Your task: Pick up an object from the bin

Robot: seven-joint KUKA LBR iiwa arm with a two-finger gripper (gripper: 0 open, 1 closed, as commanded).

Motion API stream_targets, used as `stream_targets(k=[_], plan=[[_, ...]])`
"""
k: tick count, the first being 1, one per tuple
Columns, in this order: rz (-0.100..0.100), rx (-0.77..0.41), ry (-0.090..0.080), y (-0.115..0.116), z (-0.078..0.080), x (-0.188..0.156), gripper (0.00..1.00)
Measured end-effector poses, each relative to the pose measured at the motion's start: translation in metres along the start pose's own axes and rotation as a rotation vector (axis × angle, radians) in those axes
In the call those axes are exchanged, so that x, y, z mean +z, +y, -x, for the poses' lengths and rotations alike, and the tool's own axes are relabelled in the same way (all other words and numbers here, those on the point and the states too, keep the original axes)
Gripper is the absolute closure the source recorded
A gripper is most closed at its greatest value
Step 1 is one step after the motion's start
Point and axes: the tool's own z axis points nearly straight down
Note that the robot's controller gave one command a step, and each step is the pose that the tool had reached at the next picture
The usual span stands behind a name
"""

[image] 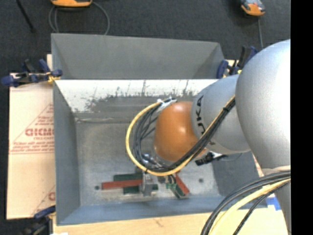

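Grey metal bin [66, 146] held a small cluster near its front wall: a long red-and-dark stick [120, 181] lying flat, a green piece [131, 190] just below it, and a red-and-green piece [179, 188] off to the right. Low among them sat the gripper [148, 187], at the stick's right end. Whether it touched the stick was unclear. Nothing looked lifted; grasp and lift were left to do. How far it stood open could not be told, nor any hold confirmed.

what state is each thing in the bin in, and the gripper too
gripper: down low at the near side of the bin, over the right end of the red stick; grip unclear
red stick: lying flat, left to right
dark green piece: lying flat beside the stick
red and green piece: lying flat, slanted, right of the gripper
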Motion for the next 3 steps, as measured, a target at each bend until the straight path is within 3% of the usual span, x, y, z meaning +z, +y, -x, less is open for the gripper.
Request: stream_targets(k=[3], plan=[[0.001,0.002,-0.002,-0.0004,0.001,-0.0082,1.0]])
